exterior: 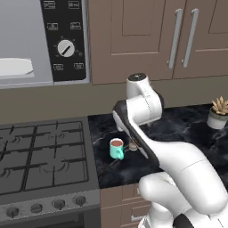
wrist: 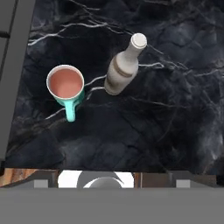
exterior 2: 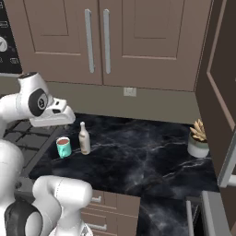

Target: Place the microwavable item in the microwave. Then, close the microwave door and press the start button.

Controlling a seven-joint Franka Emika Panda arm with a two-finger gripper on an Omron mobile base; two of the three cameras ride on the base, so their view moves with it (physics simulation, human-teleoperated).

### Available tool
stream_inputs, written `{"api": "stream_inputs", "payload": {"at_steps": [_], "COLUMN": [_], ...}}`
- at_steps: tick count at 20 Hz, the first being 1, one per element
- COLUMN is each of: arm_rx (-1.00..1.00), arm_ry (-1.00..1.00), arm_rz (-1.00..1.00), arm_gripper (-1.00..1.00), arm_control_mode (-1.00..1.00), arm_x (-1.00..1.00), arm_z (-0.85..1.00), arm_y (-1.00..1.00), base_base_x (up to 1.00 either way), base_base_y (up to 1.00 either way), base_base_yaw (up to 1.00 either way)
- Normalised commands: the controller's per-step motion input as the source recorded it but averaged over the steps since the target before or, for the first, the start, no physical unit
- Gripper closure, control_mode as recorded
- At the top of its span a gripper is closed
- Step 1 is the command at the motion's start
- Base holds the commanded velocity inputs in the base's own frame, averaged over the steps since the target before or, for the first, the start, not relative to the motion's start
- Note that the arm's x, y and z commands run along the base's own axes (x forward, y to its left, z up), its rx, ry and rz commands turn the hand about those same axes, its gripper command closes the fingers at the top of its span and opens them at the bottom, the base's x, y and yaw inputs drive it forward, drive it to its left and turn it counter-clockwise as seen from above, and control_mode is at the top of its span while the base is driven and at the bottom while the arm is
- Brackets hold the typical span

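Note:
The teal mug [exterior: 116, 149] [exterior 2: 63, 147] [wrist: 66, 87] stands upright on the black marble counter, brown liquid inside, its handle toward the counter's front edge. Just right of it stands the beige-and-brown bottle [exterior 2: 84, 138] [wrist: 123, 70]. My gripper [exterior 2: 59, 122] [wrist: 113, 183] hangs above the mug, well clear of it and looking down. Its tips sit wide apart at the bottom of the hand view, open and empty. The microwave [exterior: 26, 40] is up at the left, its pale inside and white plate [exterior: 13, 67] showing beside the black control panel [exterior: 67, 40]. Its door is out of view.
A gas stove [exterior: 40, 156] lies left of the counter, under the microwave. A potted plant [exterior: 218, 113] [exterior 2: 199, 138] sits at the counter's far right. Brown cabinet doors [exterior 2: 106, 41] hang above. The marble right of the bottle is bare.

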Motion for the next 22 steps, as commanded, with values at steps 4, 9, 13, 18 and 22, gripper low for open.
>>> {"api": "stream_inputs", "payload": {"at_steps": [4, 9, 13, 18, 22], "arm_rx": [-0.03, 0.02, 0.04, 0.00, 0.00], "arm_ry": [0.28, 0.19, 0.10, 0.01, -0.01], "arm_rz": [0.00, 0.00, 0.00, 0.00, 0.00], "arm_gripper": [-1.00, -1.00, -1.00, -1.00, -1.00], "arm_control_mode": [-1.00, -1.00, -1.00, -1.00, -1.00], "arm_x": [0.00, 0.00, 0.00, 0.00, 0.00], "arm_z": [-0.74, -0.45, -0.45, -0.49, -0.48], "arm_y": [0.61, 0.09, 0.00, 0.11, 0.09], "base_base_x": [0.00, 0.00, 0.00, 0.00, 0.00], "base_base_y": [0.00, 0.00, 0.00, 0.00, 0.00], "base_base_yaw": [0.00, 0.00, 0.00, 0.00, 0.00]}}
